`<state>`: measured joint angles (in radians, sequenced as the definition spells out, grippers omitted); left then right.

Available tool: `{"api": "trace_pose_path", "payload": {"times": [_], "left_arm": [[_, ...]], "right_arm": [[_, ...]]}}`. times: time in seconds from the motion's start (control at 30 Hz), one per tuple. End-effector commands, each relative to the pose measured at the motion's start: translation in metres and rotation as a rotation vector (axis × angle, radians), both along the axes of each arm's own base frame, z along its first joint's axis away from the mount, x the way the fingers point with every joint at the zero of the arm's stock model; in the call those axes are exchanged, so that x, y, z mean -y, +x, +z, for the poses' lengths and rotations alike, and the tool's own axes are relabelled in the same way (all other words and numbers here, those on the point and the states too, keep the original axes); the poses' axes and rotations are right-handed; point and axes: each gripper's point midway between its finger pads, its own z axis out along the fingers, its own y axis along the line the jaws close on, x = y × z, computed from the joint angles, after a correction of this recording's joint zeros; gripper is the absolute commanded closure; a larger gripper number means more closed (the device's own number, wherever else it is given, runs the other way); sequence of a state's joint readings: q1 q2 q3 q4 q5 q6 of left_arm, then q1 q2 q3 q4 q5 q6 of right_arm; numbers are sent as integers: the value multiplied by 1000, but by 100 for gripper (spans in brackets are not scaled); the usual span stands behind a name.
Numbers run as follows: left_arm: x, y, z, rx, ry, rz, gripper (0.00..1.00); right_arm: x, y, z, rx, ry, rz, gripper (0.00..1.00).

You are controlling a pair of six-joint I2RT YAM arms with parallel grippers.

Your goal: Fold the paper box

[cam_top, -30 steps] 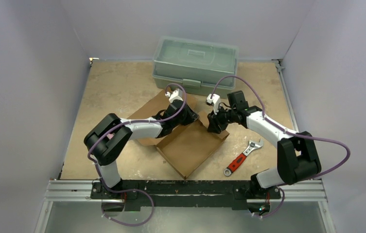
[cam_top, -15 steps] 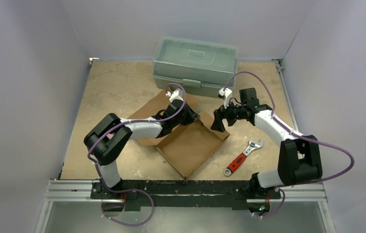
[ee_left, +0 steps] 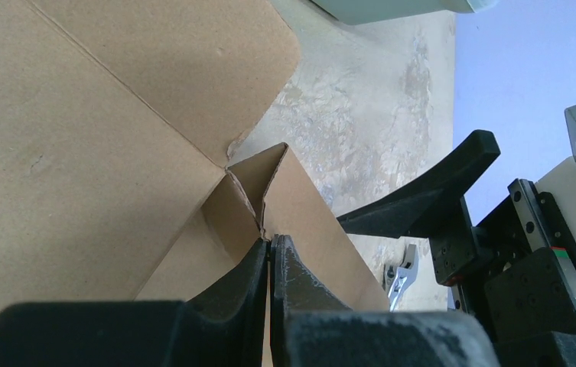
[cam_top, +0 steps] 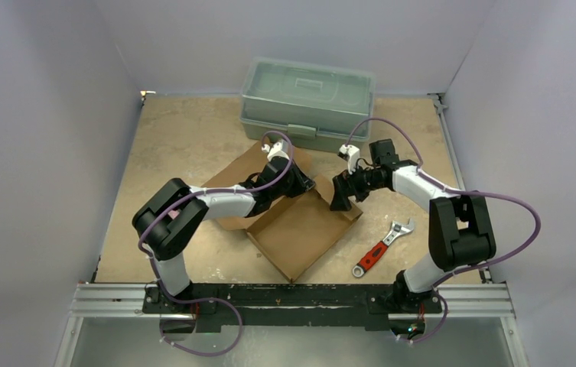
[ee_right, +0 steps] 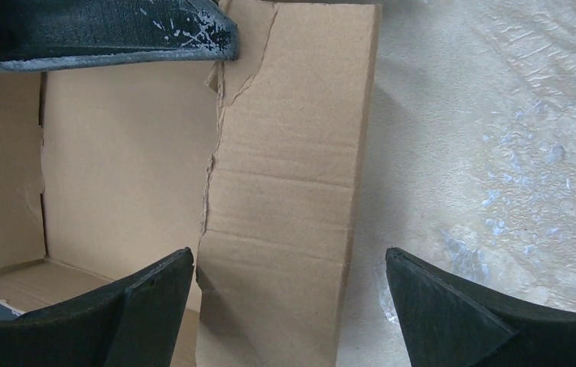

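- Plain brown corrugated cardboard paper box [cam_top: 300, 229] sits mid tabletop [cam_top: 185, 138], turned diagonally, between my two arms, near side of the grey-green plastic toolbox [cam_top: 307, 95].
- Box is partly formed: shallow tray with low walls up, and a flat flap lying on the tabletop at the far left, under my left arm.
- My left gripper [cam_top: 305, 183] is at the far corner of the box. In the left wrist view its jaws are pressed together [ee_left: 271, 245], tips right at the torn corner seam where two walls meet.
- Can't tell whether any cardboard is pinched between them.
- My right gripper [cam_top: 340, 197] is at the far right side of the box, jaws spread wide.
- In the right wrist view it [ee_right: 288, 260] straddles a creased cardboard wall strip: one finger over the box interior, the other over bare tabletop. It grips nothing.
- The two grippers are near each other at that far corner, apart.
- Adjustable wrench with a red handle [cam_top: 380, 248] lies on the tabletop right of the box, apart from it.
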<state>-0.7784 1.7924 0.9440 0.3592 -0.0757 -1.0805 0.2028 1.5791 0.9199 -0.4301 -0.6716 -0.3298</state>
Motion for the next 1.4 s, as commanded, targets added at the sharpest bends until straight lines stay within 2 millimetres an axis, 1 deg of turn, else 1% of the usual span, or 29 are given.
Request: {"api": "trace_pose_path", "payload": {"times": [0.0, 0.03, 0.13, 0.27, 0.4, 0.53, 0.6, 0.63, 0.67, 0.73, 0.8, 0.83, 0.87, 0.93, 1.03, 1.17, 1.23, 1.3, 1.37], "left_arm": [[4, 7, 14, 53, -44, -23, 96], [5, 6, 13, 50, -46, -31, 93], [6, 4, 15, 56, -63, -53, 84], [4, -1, 18, 69, -81, -83, 78], [-2, -6, 22, 94, -67, -101, 76], [-14, -13, 24, 117, -9, -115, 76], [-22, -17, 25, 123, 25, -115, 78], [-26, -22, 22, 111, 47, -119, 79], [-26, -25, 23, 108, 57, -128, 80], [-29, -33, 12, 67, 121, -144, 83], [-25, -42, 3, 39, 162, -165, 85], [-24, -46, -1, 31, 180, -174, 86], [-21, -49, -6, 24, 196, -180, 87], [-16, -56, -15, 8, 225, -197, 88], [-9, -59, -28, -17, 251, -219, 89], [-6, -55, -34, -20, 279, -219, 90], [-7, -53, -36, -17, 298, -214, 91], [-7, -49, -40, -19, 317, -214, 91], [-7, -48, -45, -27, 330, -217, 91]], "right_arm": [[-5, 8, 11, 26, 7, 0, 1], [-5, 8, 10, 25, 3, 0, 1], [-7, 8, 8, 21, -2, 5, 6], [-6, 10, 7, 30, -13, -2, 10], [-5, 11, 9, 43, -17, -7, 14], [-5, 14, 13, 64, -17, -10, 21], [-4, 15, 15, 79, -19, -13, 26], [-4, 15, 17, 89, -19, -14, 28], [-4, 16, 19, 98, -18, -13, 30], [-4, 18, 23, 122, -19, -16, 35], [-4, 19, 27, 145, -25, -20, 40], [-4, 20, 29, 160, -28, -22, 43], [-3, 21, 31, 173, -33, -26, 49], [-2, 23, 36, 200, -38, -32, 54], [-2, 23, 41, 228, -36, -31, 62], [-4, 22, 46, 253, -34, -25, 71], [-4, 22, 47, 258, -34, -27, 73], [-5, 21, 45, 250, -34, -22, 72], [-7, 19, 45, 237, -24, -12, 66]]}}
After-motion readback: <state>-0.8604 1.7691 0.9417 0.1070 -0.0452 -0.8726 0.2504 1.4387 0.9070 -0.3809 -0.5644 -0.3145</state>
